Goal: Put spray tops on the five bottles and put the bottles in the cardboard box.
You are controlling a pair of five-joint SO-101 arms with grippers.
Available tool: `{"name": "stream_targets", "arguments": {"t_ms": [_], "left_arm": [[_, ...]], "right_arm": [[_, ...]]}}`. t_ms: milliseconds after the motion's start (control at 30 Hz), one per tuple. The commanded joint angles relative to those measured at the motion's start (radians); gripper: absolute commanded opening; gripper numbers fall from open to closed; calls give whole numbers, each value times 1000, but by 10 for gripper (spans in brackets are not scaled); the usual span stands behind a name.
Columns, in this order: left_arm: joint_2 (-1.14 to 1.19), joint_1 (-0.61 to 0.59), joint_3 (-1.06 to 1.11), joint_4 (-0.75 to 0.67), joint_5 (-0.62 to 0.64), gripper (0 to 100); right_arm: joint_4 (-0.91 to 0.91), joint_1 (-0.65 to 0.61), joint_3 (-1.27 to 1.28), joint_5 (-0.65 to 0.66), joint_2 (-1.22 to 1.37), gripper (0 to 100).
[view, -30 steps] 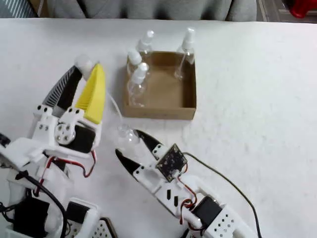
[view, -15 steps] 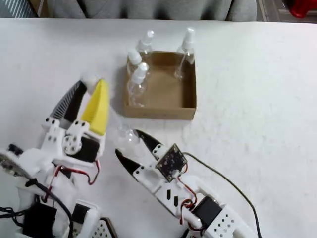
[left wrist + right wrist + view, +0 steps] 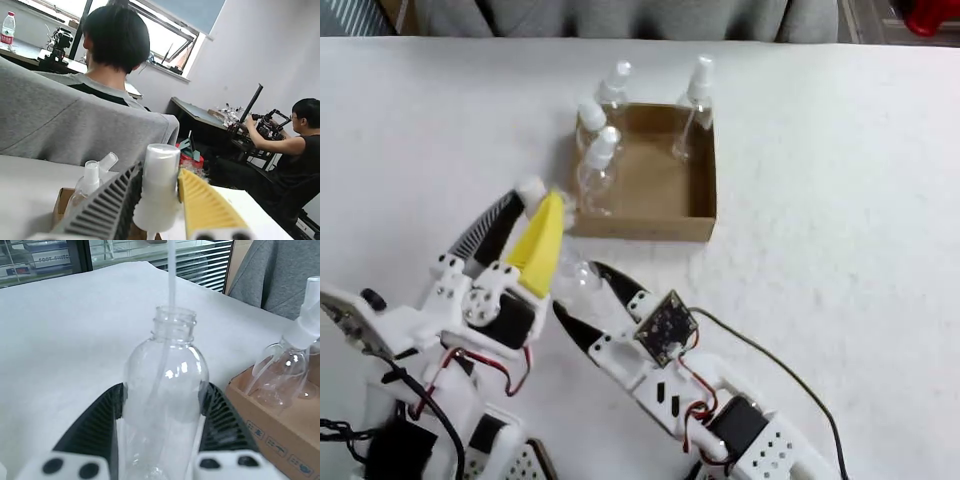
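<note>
Clear plastic bottle [image 3: 165,405] upright near brown cardboard box [image 3: 640,228], pinched by R gripper [image 3: 164,390], black jaws, to steady neck. L gripper [image 3: 160,170], yellow/grey jaws, clamps white spray top [image 3: 159,195] above; dip tube [image 3: 171,270] in neck.

The white tabletop [image 3: 840,200] spreads beneath and around the yellow and grey fingers [image 3: 542,245] and the black fingers [image 3: 620,285]. Past both pairs, along the tabletop's far edge, runs a band of grey fabric [image 3: 620,18], with a red object [image 3: 932,15] off toward the black fingers' side. In the left wrist view, far beyond the fingertips, are a bright window [image 3: 165,40], a red-labelled water bottle [image 3: 7,29] on a distant desk, and a dark desk [image 3: 195,125]. In the right wrist view, slatted blinds [image 3: 200,262] hang beyond the black fingers.
</note>
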Motion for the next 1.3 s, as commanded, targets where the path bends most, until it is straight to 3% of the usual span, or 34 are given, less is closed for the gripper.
{"name": "stream_targets", "arguments": {"t_ms": [0, 200, 467, 900, 1167, 1267], "left_arm": [[1, 18, 11, 20, -46, 24], [1, 18, 61, 26, -63, 27], [1, 18, 58, 86, -57, 212], [-1, -1, -71, 107, -63, 181], [-1, -154, -222, 176, -63, 169], [-1, -217, -207, 180, -64, 71]], "right_arm": [[-5, -1, 5, 11, -13, 15], [-5, 1, 5, 11, -13, 15], [-4, 1, 5, 11, -13, 15], [-2, 21, 5, 11, -13, 15], [-5, 165, -43, 3, -13, 15], [-5, 205, -60, -21, -12, 15]]}}
